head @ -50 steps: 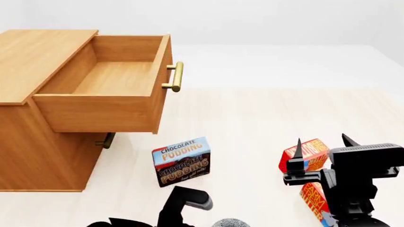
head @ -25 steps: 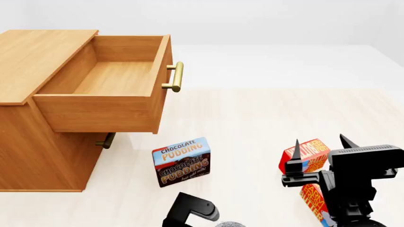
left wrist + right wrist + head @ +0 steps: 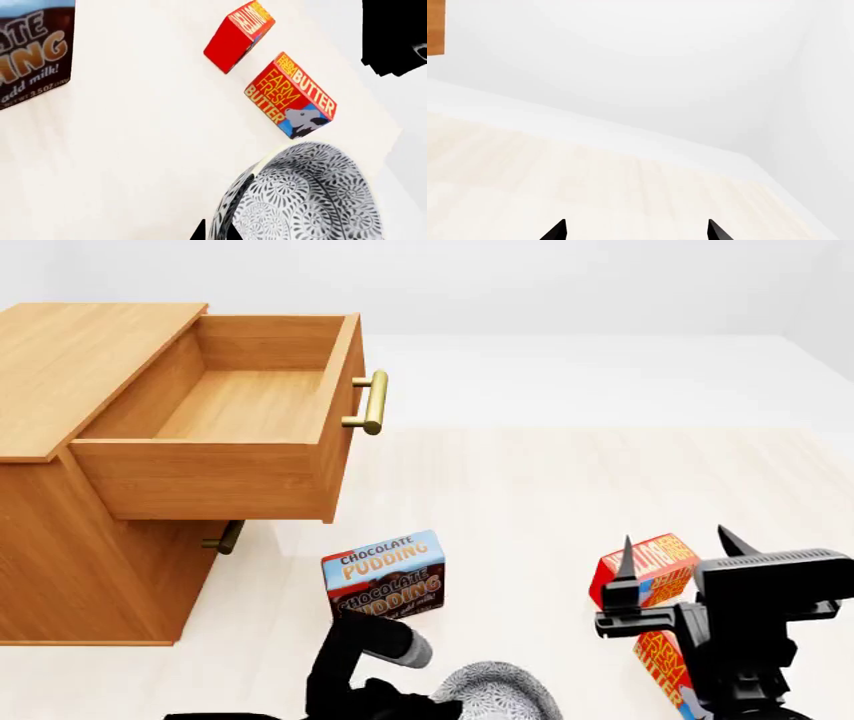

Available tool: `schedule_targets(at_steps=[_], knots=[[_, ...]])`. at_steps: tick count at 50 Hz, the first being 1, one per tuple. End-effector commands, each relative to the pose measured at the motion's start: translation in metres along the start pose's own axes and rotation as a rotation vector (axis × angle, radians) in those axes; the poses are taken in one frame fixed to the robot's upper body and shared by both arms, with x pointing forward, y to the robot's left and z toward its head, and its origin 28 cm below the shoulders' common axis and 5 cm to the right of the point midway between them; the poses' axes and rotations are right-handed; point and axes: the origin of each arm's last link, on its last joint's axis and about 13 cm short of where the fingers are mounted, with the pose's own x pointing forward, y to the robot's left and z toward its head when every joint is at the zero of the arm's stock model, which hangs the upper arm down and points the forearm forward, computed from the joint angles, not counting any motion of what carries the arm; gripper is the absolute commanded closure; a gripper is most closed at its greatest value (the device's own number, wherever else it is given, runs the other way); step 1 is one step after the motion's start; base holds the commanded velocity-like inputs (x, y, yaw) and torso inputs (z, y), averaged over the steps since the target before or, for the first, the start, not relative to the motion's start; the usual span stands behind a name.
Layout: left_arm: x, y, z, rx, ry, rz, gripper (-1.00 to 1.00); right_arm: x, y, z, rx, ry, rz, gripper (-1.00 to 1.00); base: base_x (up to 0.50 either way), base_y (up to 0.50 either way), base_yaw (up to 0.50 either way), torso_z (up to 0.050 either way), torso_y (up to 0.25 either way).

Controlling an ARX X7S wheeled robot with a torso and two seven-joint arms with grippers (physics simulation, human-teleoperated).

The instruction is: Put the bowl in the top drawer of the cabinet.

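Note:
The patterned grey-white bowl (image 3: 307,200) is off the floor, low in the head view (image 3: 501,692). My left gripper (image 3: 217,232) is shut on the bowl's rim, one fingertip on each side of the wall. The top drawer (image 3: 200,475) of the wooden cabinet (image 3: 80,570) stands pulled out and empty, its brass handle (image 3: 374,400) facing right. It lies up and to the left of the bowl. My right gripper (image 3: 677,540) hovers at the right above the floor, open (image 3: 636,231) with nothing between its fingers.
A chocolate pudding box (image 3: 383,580) stands just beyond the left arm, between the bowl and the cabinet. A red box (image 3: 647,565) and a butter box (image 3: 663,665) sit by the right gripper. The lower drawer's handle (image 3: 224,536) shows under the open drawer.
The left arm has come up and forward toward the pudding box, and the bowl shows higher and fuller at the bottom of the head view. The right arm has barely moved.

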Motion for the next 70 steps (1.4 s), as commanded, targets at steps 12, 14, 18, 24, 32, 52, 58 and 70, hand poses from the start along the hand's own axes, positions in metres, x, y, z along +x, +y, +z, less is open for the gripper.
schedule_targets(at_steps=[12, 14, 18, 24, 32, 52, 58, 70], knots=[[-0.046, -0.006, 0.04, -0.043, -0.22, -0.039, 1.0, -0.002, 0.0, -0.002, 0.014, 0.003, -0.008, -1.0, 0.0, 0.0, 0.0, 0.0, 0.0], [-0.05, -0.005, 0.043, -0.047, -0.239, -0.037, 1.0, -0.002, 0.0, -0.002, 0.014, 0.004, -0.008, -1.0, 0.0, 0.0, 0.0, 0.0, 0.0], [-0.057, -0.004, 0.051, -0.057, -0.269, -0.037, 1.0, -0.004, -0.001, -0.002, 0.015, 0.003, -0.008, -1.0, 0.0, 0.0, 0.0, 0.0, 0.0], [-0.064, 0.001, 0.07, -0.068, -0.305, -0.016, 1.0, -0.003, 0.0, -0.003, 0.017, 0.004, -0.002, -1.0, 0.0, 0.0, 0.0, 0.0, 0.0], [-0.069, 0.005, 0.09, -0.089, -0.335, 0.008, 1.0, 0.001, 0.006, -0.004, 0.017, 0.003, 0.012, -1.0, 0.0, 0.0, 0.0, 0.0, 0.0], [-0.077, 0.006, 0.141, -0.065, -0.411, 0.111, 1.0, 0.004, 0.009, 0.0, 0.004, -0.002, 0.029, -1.0, 0.0, 0.0, 0.0, 0.0, 0.0], [-0.089, 0.0, 0.156, -0.076, -0.448, 0.113, 1.0, 0.003, 0.009, 0.001, 0.004, -0.003, 0.03, -1.0, 0.0, 0.0, 0.0, 0.0, 0.0], [-0.106, -0.002, 0.19, -0.152, -0.523, 0.129, 1.0, 0.004, 0.01, -0.001, 0.008, -0.001, 0.034, -1.0, 0.0, 0.0, 0.0, 0.0, 0.0]])
